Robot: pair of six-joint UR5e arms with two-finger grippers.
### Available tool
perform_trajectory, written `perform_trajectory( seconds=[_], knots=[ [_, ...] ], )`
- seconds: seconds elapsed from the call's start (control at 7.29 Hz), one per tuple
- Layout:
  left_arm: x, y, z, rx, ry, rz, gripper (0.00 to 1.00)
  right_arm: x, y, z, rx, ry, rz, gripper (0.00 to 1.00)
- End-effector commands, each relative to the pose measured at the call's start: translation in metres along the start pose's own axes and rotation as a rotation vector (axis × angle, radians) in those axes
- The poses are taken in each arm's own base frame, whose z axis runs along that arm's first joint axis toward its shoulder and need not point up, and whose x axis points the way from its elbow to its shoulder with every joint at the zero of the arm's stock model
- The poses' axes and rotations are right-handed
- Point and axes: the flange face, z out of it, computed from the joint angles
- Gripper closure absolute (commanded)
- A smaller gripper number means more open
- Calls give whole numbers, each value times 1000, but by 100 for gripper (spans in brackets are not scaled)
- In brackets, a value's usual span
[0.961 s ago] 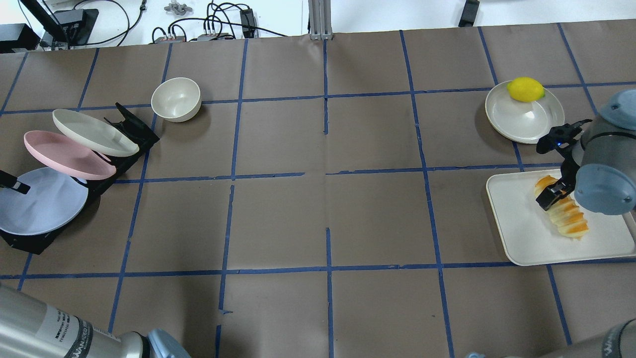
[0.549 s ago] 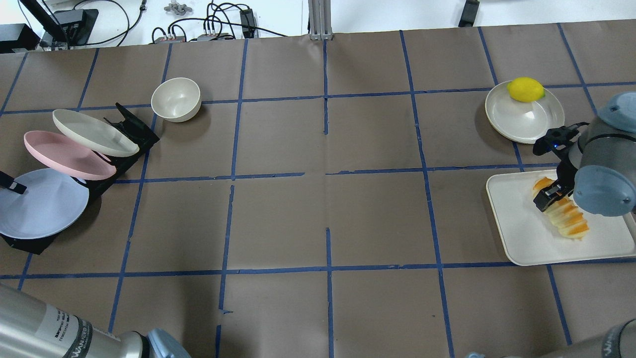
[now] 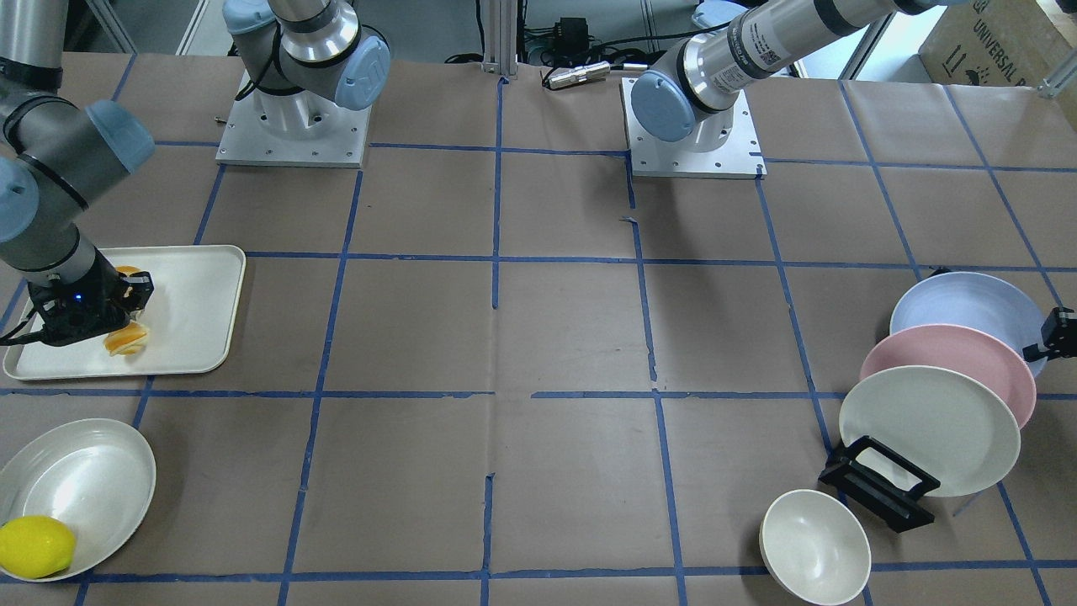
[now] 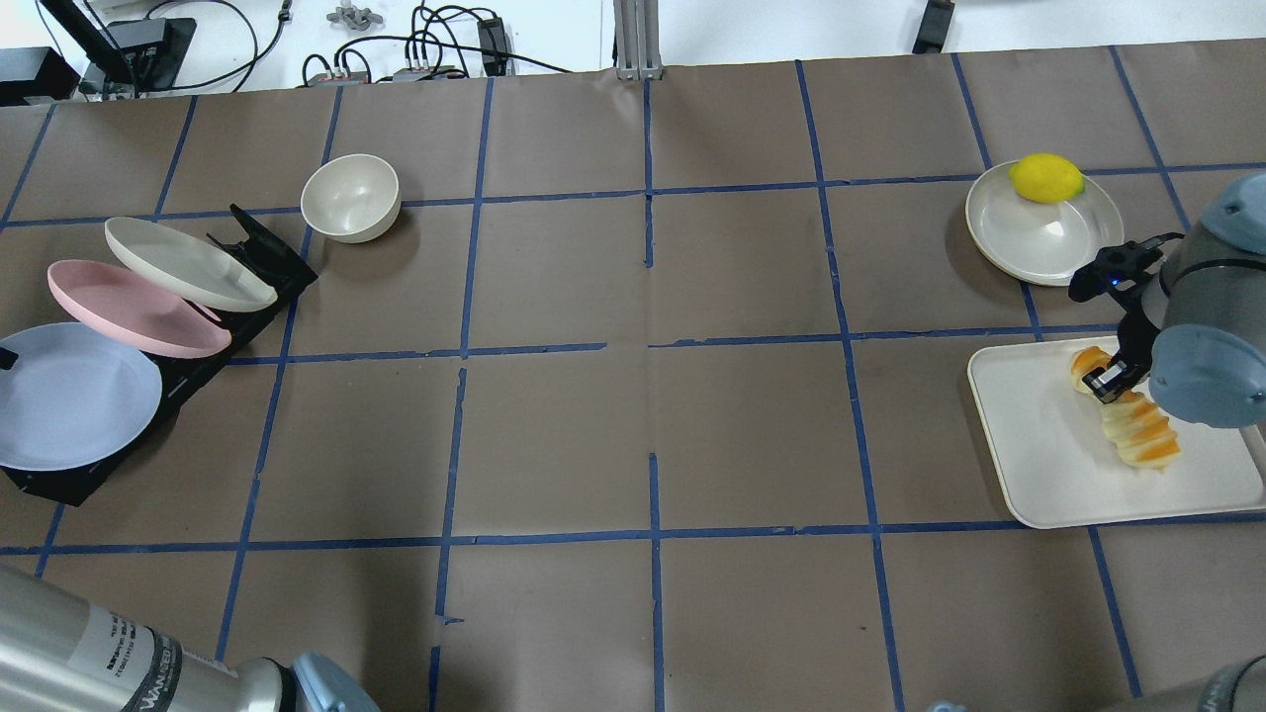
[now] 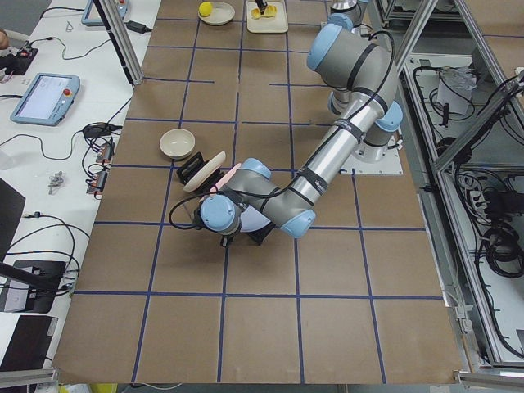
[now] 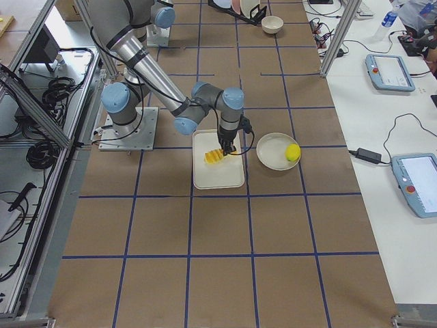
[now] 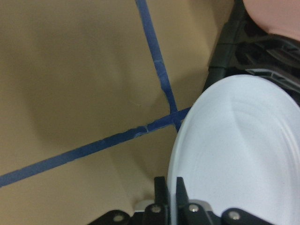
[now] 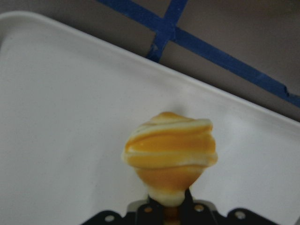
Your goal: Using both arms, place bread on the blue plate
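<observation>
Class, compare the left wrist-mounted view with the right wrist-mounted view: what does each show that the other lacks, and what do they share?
Only the left wrist view: the blue plate, its rim clamped in the left tool, plus a black rack and a pink plate edge. Only the right wrist view: the bread, held at one end by the right tool, a white tray behind it. Both: brown table paper crossed by blue tape.

Brown table (blue-taped grid): tray, bowl, white plate, black rack.
</observation>
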Motion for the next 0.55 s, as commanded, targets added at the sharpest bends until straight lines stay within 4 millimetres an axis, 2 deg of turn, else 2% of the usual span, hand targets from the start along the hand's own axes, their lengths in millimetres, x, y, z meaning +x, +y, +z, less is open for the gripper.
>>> perform_trajectory(
  seconds=[0.0, 0.14, 0.41],
  knots=[
    [2, 21, -25, 3, 18, -8, 94, -5, -1, -67, 63, 68, 112, 96],
    [10, 31, -41, 2, 29, -16, 94, -27, -17, -100, 73, 69, 140, 96],
    [45, 53, -86, 4, 41, -38, 94, -78, -49, -175, 71, 45, 234, 95]
  ],
)
